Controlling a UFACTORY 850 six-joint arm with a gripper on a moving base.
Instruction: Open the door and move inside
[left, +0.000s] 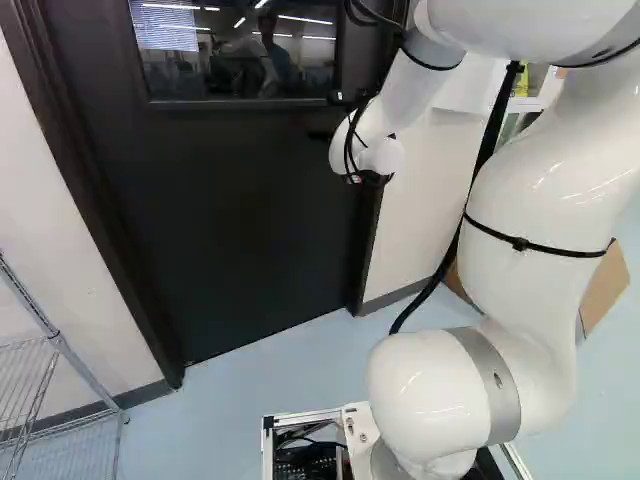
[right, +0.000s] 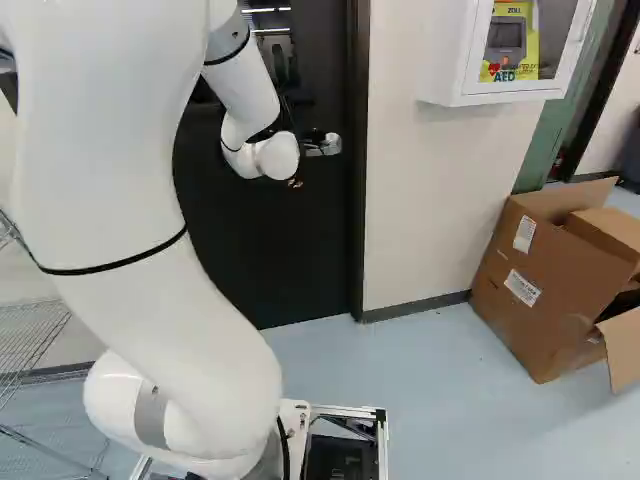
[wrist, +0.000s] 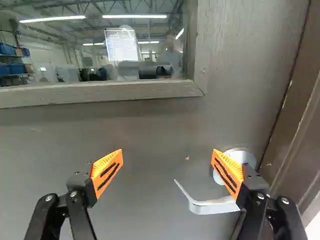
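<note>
In the right base view the gripper (right: 295, 183) is mostly hidden by the arm's white wrist, near the door's silver handle (right: 325, 145). The dark door (left: 230, 210) stands closed in its frame, with a window in its upper part. The wrist view shows the gripper (wrist: 167, 154) open, its two orange pads wide apart and facing the door. One finger overlaps the round base of the lever handle (wrist: 212, 206); the lever's bent end reaches into the span between the fingers. Whether that finger touches the handle I cannot tell.
A wire rack (left: 62, 345) stands left of the door. To the door's right, a white AED cabinet (right: 455, 80) hangs on the wall and an opened cardboard box (right: 545, 290) sits on the floor. The dark door frame (right: 357, 200) borders the wall.
</note>
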